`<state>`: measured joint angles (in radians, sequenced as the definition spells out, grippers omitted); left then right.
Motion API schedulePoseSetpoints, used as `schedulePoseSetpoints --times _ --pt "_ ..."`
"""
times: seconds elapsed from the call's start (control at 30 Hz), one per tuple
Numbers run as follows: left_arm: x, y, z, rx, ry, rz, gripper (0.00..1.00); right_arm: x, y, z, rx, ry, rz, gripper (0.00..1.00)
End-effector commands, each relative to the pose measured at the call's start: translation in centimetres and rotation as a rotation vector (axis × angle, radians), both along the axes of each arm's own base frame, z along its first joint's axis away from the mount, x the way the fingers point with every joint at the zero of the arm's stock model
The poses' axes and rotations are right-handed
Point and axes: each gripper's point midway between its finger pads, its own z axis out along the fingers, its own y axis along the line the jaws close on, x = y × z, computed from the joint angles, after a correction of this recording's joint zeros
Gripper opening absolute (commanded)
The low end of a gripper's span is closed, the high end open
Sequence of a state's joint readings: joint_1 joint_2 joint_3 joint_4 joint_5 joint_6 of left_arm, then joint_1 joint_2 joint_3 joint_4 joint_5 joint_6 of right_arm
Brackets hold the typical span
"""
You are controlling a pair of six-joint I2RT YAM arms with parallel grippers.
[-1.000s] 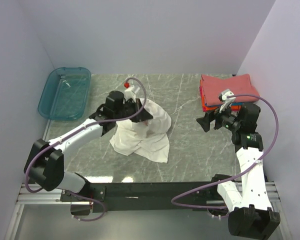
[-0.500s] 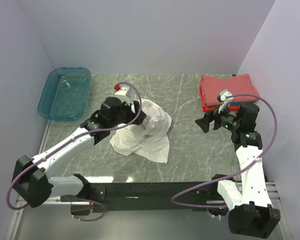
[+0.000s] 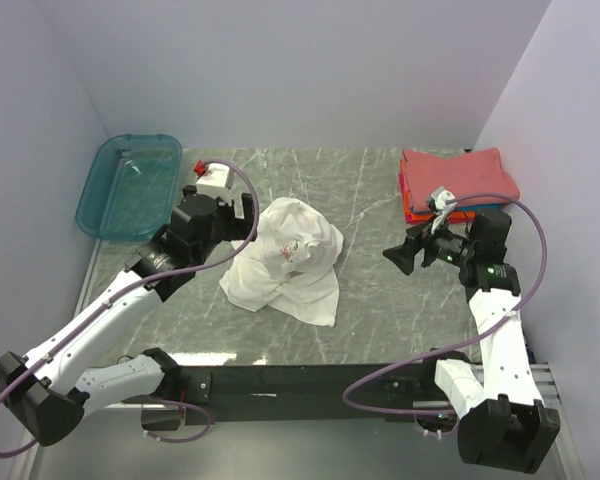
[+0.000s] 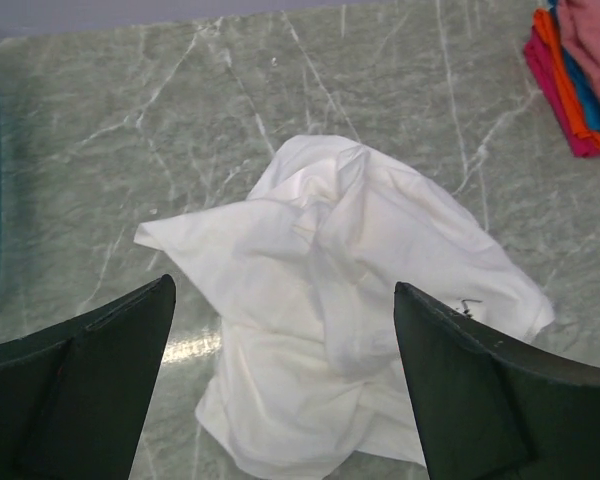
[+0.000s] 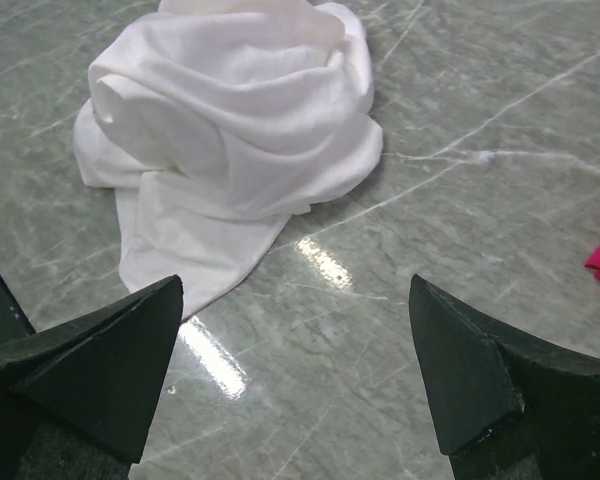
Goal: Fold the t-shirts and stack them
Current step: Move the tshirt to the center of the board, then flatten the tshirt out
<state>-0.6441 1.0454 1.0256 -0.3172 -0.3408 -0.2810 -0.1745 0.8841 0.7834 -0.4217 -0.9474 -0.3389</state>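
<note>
A white t-shirt point(image 3: 288, 262) lies crumpled in a heap on the marble table point(image 3: 370, 300), with a small dark and red mark showing on top. My left gripper point(image 3: 248, 213) hangs open just left of the heap, touching nothing; in the left wrist view the white t-shirt point(image 4: 340, 300) lies below and ahead of the open left gripper point(image 4: 284, 285). My right gripper point(image 3: 400, 256) is open, to the right of the heap and pointing towards it, above bare marble point(image 5: 380, 330). The white t-shirt point(image 5: 230, 110) sits well beyond the right gripper point(image 5: 295, 281). Folded coral, orange and blue t-shirts point(image 3: 455, 182) are stacked at the back right.
A teal plastic bin point(image 3: 130, 185) stands at the back left, holding nothing that I can see. Walls close in the table at the back and on both sides. The folded stack point(image 4: 580, 70) shows at the upper right of the left wrist view.
My left gripper has opened, let go of the white t-shirt and drawn back to the left. The shirt has settled into a heap. My right gripper has edged slightly left and down.
</note>
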Motion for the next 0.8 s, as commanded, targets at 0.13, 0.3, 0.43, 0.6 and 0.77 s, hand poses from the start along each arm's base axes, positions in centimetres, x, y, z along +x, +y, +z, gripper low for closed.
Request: schedulePoseSetpoints --times 0.13,0.3,0.43,0.6,0.77 --pt "-1.4 1.7 -4.5 0.121 0.09 0.006 0.93 -0.1 2.3 -1.4 0.042 0.052 0.117 0.99" --pt "-1.5 2.8 -5.1 0.16 0.083 0.039 0.93 -1.3 5.9 -3.7 0.001 0.081 0.257 0.98" --pt "-1.4 3.7 -5.2 0.147 0.061 0.092 0.93 -2.4 8.3 -5.5 -0.043 0.095 0.34 0.97" --pt "-1.6 5.1 -4.0 0.128 0.006 0.148 0.96 -3.4 10.4 -8.8 -0.179 0.115 0.427 0.95" --pt "-1.7 5.7 -3.3 0.118 -0.015 0.168 0.95 -5.9 12.8 -12.1 -0.36 0.076 0.586 0.93"
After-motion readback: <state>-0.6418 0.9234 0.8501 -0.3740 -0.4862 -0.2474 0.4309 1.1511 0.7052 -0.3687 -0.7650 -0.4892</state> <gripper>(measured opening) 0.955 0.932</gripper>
